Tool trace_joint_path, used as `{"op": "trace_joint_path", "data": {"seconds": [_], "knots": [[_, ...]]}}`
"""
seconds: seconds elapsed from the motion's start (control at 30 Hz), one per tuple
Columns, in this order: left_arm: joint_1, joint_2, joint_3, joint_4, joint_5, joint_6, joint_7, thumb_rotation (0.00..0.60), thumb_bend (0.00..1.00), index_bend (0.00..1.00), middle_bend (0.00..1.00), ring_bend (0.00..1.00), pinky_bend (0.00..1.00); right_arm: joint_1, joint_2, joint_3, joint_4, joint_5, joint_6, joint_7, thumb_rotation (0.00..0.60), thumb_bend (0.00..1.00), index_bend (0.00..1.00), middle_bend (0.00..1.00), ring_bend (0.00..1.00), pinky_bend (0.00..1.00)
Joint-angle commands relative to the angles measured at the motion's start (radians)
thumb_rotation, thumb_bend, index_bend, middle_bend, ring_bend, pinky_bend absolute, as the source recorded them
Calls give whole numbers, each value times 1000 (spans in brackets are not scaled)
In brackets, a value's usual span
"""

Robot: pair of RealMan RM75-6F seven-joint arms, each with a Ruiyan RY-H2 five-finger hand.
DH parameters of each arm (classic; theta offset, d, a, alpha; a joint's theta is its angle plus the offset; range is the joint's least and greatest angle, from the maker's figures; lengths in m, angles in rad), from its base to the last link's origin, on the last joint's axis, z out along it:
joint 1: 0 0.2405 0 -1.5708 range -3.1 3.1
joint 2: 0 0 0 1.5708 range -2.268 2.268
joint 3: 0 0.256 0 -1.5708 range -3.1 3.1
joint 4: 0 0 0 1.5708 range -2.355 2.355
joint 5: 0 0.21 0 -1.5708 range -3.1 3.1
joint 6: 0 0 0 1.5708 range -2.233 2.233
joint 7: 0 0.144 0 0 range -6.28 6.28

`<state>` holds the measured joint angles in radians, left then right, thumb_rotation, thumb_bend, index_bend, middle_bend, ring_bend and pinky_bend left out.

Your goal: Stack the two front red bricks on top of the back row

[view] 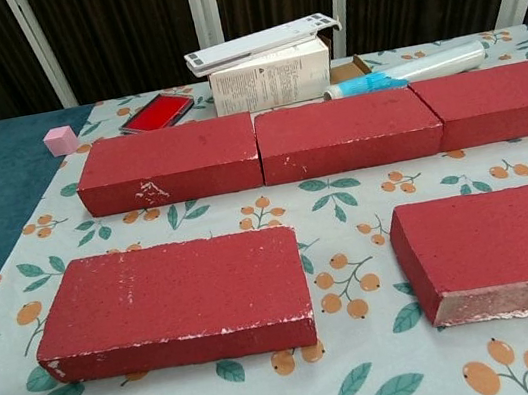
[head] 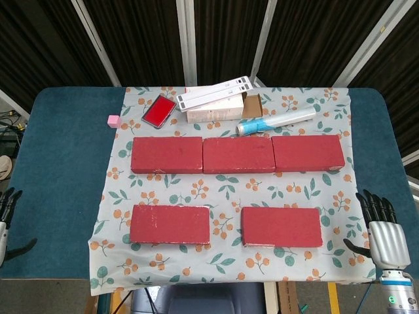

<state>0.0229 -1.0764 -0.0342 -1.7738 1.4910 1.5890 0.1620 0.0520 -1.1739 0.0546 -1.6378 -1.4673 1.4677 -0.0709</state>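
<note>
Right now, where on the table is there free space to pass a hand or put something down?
Free: the cloth strip between the three back red bricks and two front red bricks, the gap between the front pair, and the blue table margins. Crowded: behind the back row, around the white box.

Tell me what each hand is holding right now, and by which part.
Nothing is held. The right hand and left hand are empty at the table's sides, fingers apart, clear of both front bricks.

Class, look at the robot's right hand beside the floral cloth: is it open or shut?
Open. The right hand holds nothing, its fingers spread apart at the table edge, clear of the nearest front red rectangular brick.
</note>
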Motion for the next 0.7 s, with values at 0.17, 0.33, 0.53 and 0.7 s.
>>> {"op": "trace_joint_path", "data": {"seconds": [0.17,0.33,0.53,0.7], "knots": [[26,3,-24,26,2,67,-86,600,6,5,0,0,90,13,21,-21,-68,33,-71,-30,600,153,0,0,0,0],[39,-3,-32,48,17,106,-127,600,6,0,0,0,88,33,65,-40,-147,48,-134,-71,600,153,0,0,0,0],[42,3,-30,52,8,99,-138,600,5,0,0,0,87,62,91,-46,-250,108,-208,-155,600,153,0,0,0,0],[41,7,-29,50,1,88,-137,600,5,0,0,0,87,101,95,-39,-321,164,-266,-235,600,153,0,0,0,0]]}}
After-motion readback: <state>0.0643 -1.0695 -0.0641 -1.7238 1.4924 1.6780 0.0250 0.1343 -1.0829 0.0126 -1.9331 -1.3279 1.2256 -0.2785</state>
